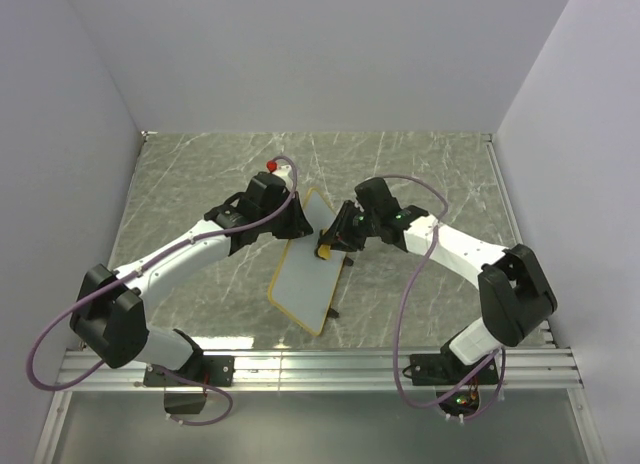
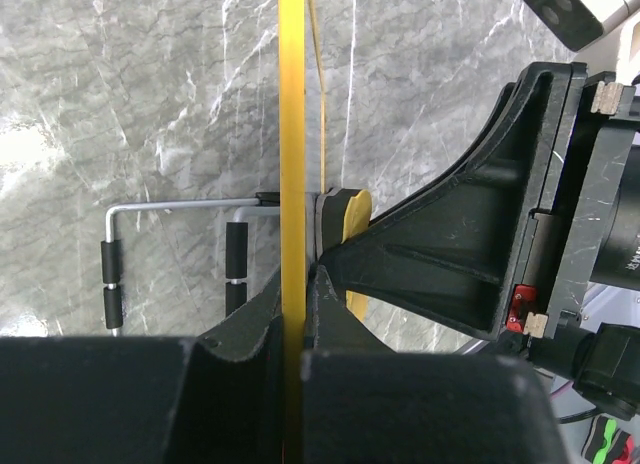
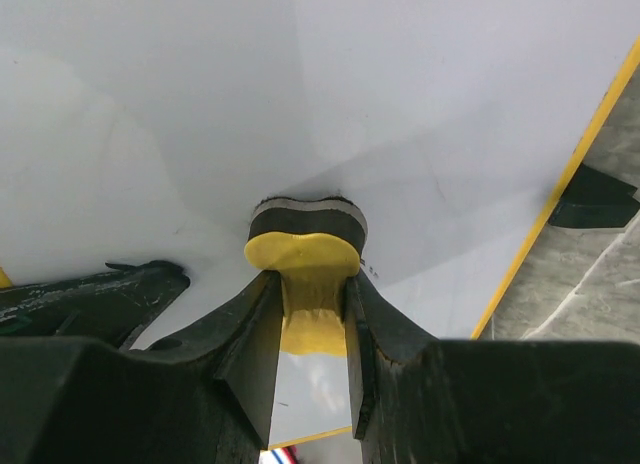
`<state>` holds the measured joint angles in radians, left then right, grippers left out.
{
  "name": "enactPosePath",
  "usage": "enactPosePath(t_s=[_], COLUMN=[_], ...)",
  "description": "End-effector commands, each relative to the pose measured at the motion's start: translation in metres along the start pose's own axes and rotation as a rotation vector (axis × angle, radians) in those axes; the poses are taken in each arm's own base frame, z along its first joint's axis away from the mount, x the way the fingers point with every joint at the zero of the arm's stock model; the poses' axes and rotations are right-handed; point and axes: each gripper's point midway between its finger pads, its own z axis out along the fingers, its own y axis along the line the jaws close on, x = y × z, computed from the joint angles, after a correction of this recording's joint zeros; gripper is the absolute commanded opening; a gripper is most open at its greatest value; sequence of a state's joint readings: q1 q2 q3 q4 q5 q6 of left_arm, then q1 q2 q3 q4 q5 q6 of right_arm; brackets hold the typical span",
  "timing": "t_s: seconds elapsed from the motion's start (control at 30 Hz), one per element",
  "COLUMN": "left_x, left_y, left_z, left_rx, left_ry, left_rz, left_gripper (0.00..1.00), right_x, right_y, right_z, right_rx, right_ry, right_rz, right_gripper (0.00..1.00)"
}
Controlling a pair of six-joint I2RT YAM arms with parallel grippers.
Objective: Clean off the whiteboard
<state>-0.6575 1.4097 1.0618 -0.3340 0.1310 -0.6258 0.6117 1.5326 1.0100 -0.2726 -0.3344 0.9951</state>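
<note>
Whiteboard (image 1: 305, 276) is located mid-table between the two arms, tilted rather than lying flat, long axis running far to near. Its face is seen as plain white in the right wrist view, bordered by the thin yellow frame (image 2: 291, 164) (shown edge-on in the left wrist view, as a vertical strip). The frame is clamped at the board's far-left edge by the left gripper (image 2: 293, 309), jaws closed tight on it with no gap visible. The eraser (image 3: 304, 254), yellow body with a dark felt pad, is pinched at its narrow waist by the right gripper (image 3: 310, 314), jaws closed on it. The felt is pressed flat against the white face, near the middle of the board's width, in its far half, in the top view. One black foot (image 3: 592, 199) is seen just past the frame on the right. A bent wire leg (image 2: 170, 204) with black sleeves is seen left of the frame, over the grey marble table (image 1: 430, 174). Whether the board's near edge is resting on the table cannot be told.
</note>
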Motion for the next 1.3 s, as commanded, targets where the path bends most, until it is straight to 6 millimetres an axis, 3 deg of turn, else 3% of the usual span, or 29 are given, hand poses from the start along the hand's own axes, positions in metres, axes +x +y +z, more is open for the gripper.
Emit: enactPosePath(t_s=[0.0,0.2,0.43,0.6,0.8,0.9,1.0,1.17,1.27], left_x=[0.058,0.061,0.061,0.062,0.062,0.062,0.062,0.062,0.061], left_y=[0.025,0.027,0.026,0.026,0.027,0.027,0.027,0.026,0.025], left_z=[0.008,0.007,0.008,0.010,0.012,0.013,0.015,0.018,0.018], left_rx=[-0.076,-0.076,-0.074,-0.071,-0.075,-0.075,-0.074,-0.072,-0.069], left_ry=[0.207,0.217,0.228,0.237,0.235,0.233,0.231,0.227,0.224], left_rz=[0.099,0.112,0.124,0.125,0.124,0.119,0.113,0.098,0.091], left_gripper=[0.00,0.00,0.00,0.00,0.00,0.00,0.00,0.00,0.00], right_x=[0.006,0.022,0.055,0.065,0.046,0.033,0.026,0.046,0.080], right_y=[0.010,-0.012,-0.097,-0.113,-0.082,-0.050,0.002,0.045,0.058], right_z=[0.013,0.016,0.025,0.028,0.003,-0.021,-0.045,-0.048,-0.035], right_rx=[-0.014,0.025,0.174,0.185,0.150,0.112,0.028,-0.005,-0.014], right_ry=[0.026,0.049,0.102,0.119,0.046,-0.008,-0.048,-0.012,0.056], right_rz=[-0.011,-0.009,0.052,0.053,-0.004,-0.052,-0.117,-0.194,-0.243], right_gripper=[0.00,0.00,0.00,0.00,0.00,0.00,0.00,0.00,0.00])
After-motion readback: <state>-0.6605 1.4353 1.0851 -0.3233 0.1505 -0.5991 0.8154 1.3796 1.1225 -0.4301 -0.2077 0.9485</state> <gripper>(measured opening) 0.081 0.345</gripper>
